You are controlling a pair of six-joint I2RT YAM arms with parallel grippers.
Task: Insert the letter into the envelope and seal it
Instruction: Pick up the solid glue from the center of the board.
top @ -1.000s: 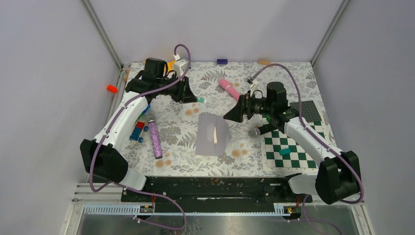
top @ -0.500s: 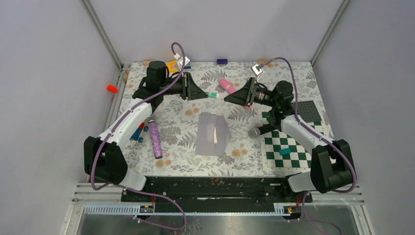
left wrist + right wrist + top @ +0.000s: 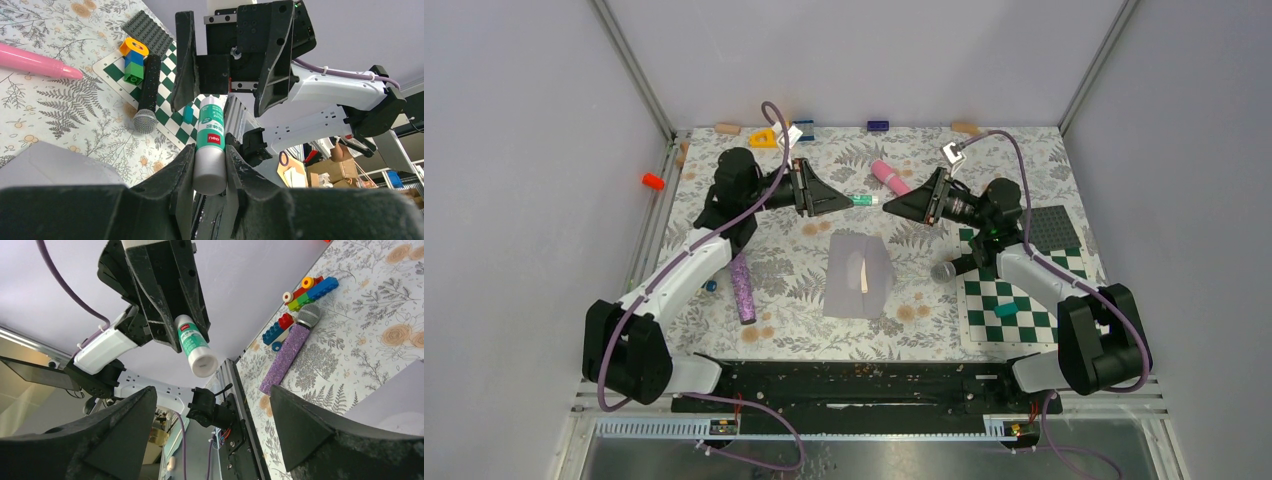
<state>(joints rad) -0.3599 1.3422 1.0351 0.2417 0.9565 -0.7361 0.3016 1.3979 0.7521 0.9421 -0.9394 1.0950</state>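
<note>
The pale grey envelope (image 3: 856,276) lies flat at the table's middle, and a white strip of the letter (image 3: 864,277) shows at its centre. Above and behind it, my left gripper (image 3: 836,201) is shut on a green-and-white glue stick (image 3: 860,200) that points right. In the left wrist view the glue stick (image 3: 209,145) is clamped between both fingers of the left gripper (image 3: 209,162). My right gripper (image 3: 890,208) faces the stick's free end, open, with a small gap to it. In the right wrist view the glue stick (image 3: 196,346) hangs above the wide-open right gripper (image 3: 212,432).
A purple glitter microphone (image 3: 742,286) lies left of the envelope. To the right are a small black microphone (image 3: 943,270) and the checkerboard mat (image 3: 1024,322) with a teal block (image 3: 1006,310). Behind lie a pink cylinder (image 3: 890,178) and an orange triangle (image 3: 764,138).
Both arms have swung up and inward over the back of the table. The glue stick's tip and the right gripper now face each other closely. The right jaws have narrowed slightly.
</note>
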